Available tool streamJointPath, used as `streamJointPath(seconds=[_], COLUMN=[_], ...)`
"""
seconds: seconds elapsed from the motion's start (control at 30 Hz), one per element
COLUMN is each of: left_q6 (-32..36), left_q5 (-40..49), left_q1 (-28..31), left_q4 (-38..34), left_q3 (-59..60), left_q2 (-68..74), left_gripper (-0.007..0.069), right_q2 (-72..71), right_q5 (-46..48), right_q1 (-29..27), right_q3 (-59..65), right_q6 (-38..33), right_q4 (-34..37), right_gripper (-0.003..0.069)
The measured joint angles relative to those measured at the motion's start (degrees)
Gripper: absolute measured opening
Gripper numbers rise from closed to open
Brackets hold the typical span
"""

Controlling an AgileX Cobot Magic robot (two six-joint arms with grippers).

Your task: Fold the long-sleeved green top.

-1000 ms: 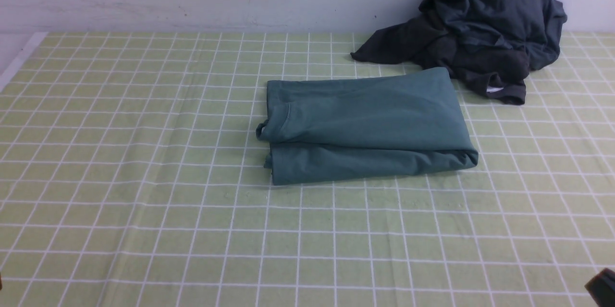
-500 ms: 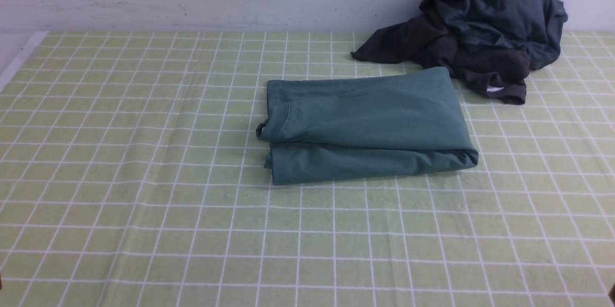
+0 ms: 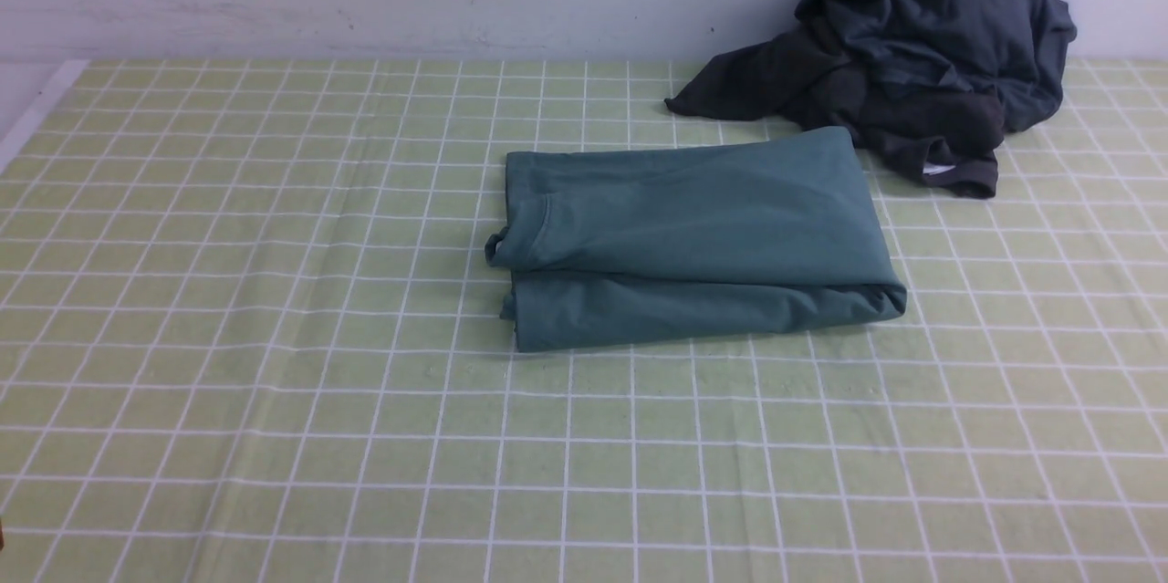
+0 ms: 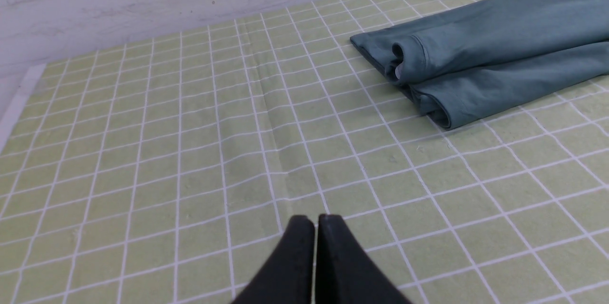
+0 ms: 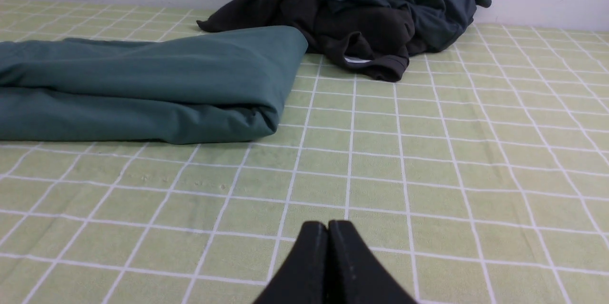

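Nearest the camera, both arms sit low at the near edge of the desk point(image 3: 274, 437), which is covered by a pale green cloth with a white grid. Neither arm shows in the front view. Each wrist view shows its own pincer: the left pincer point(image 4: 315, 228) has its two black fingers pressed together with only a hairline seam between them, holding nothing. The right pincer point(image 5: 328, 232) is likewise pinched tight and empty. Both point forward across bare cloth toward the top, and both are well apart from it, one to each side.

Farther in, the green top point(image 3: 693, 236) lies near the middle of the desk as a compact, layered rectangle, longer side to side than front to back. A ribbed cuff point(image 3: 522, 234) pokes out at the top's left end, tucked between layers; the right end is a rounded fold. No sleeve trails loose and the edges line up fairly well.

Beyond the top's far right corner, just beside it, a heap of dark clothes point(image 3: 922, 63) is piled against the wall.

Judging by this, the folding looks finished, or very nearly so. At most a slight tidy of the cuff remains, and the arms appear parked clear of the work.
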Motion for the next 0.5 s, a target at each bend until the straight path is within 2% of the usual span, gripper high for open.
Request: streamJointPath(seconds=[0.5], left_q6=[0.0], left_q5=[-0.7], left_q1=[0.0], left_q4=[0.1], left_q3=[0.7], left_q2=[-0.1], left_gripper=[-0.0002], right_q2=[0.0], right_q5=[0.0], right_q1=[0.0], right_q3=[0.0], right_q6=[0.3], right_q4=[0.0], right_gripper=[-0.0014])
